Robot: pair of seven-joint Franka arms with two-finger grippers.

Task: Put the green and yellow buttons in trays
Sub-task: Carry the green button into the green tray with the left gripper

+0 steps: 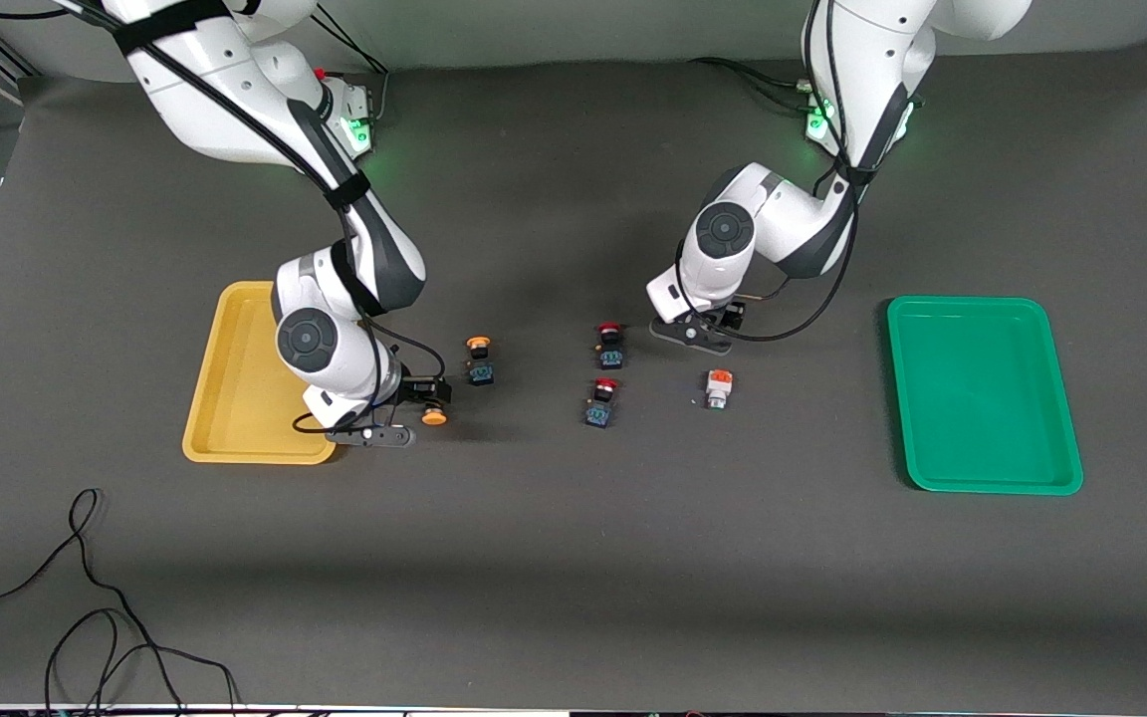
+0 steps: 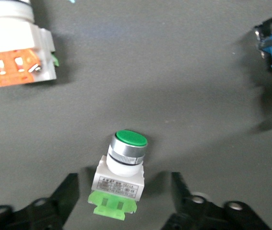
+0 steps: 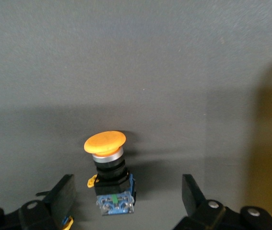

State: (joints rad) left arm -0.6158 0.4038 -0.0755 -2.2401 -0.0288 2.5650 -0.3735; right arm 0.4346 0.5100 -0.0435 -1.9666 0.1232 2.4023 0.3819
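On table: six buttons (image 1: 479, 359) unplaced, trays (image 1: 982, 393) bare; left gripper (image 2: 124, 201) and right gripper (image 3: 126, 201) spread, each straddling one.

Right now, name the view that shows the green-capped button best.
Left wrist view: the green-capped button lies whole between the open left end effector fingers. In the front view the left arm hides it; the right wrist view misses it.
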